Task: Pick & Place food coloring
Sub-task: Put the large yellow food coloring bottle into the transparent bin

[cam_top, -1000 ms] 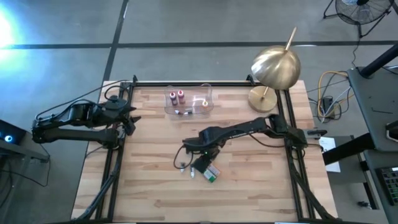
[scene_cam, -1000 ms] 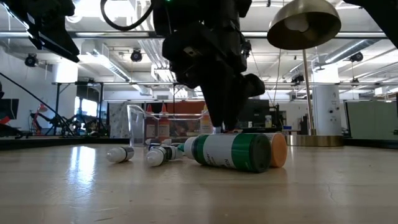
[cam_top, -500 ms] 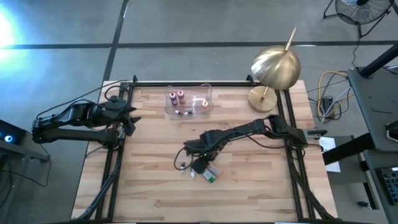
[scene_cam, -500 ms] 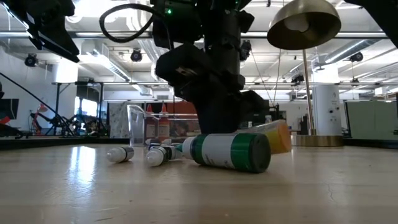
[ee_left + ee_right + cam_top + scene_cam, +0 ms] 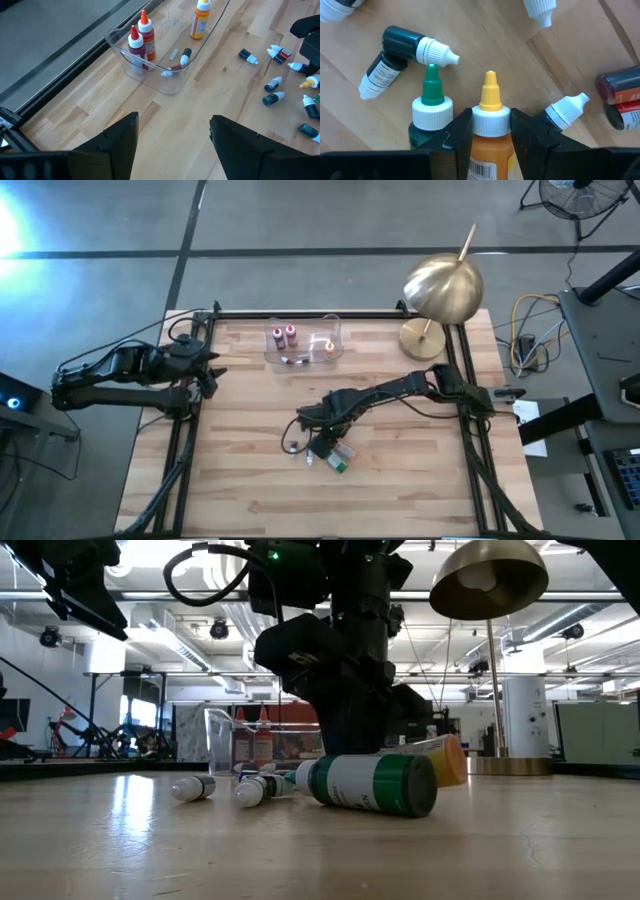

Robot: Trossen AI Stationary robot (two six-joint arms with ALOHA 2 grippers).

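Several small food coloring bottles [image 5: 335, 457] lie loose near the table's middle. My right gripper [image 5: 491, 120] is down among them, shut on an orange bottle [image 5: 490, 150] with a white collar and a yellow tip. A green-capped bottle [image 5: 431, 112] lies right beside it, and dark and white-capped ones [image 5: 405, 47] lie around. In the low view a green-banded bottle [image 5: 370, 783] lies in front of the gripper. My left gripper [image 5: 172, 135] waits open at the table's left edge [image 5: 210, 365]. My right gripper pinches the orange bottle between its two fingers [image 5: 460, 132], at the white collar [image 5: 491, 131]. The fingers come from above, pointing steeply down, one on each side of the bottle. The bottle sits tilted, its base end [image 5: 448, 758] raised off the table.
A clear plastic tray [image 5: 335, 352] stands at the far middle with two red bottles [image 5: 141, 40] and an orange one [image 5: 201, 20] upright in it. A brass lamp [image 5: 440, 290] stands at the far right corner. Black rails [image 5: 185, 430] frame the table.
My right gripper has sunk down onto the pile of bottles. The orange bottle, which lay flat behind the green-banded one, now has its base end tipped up off the table.
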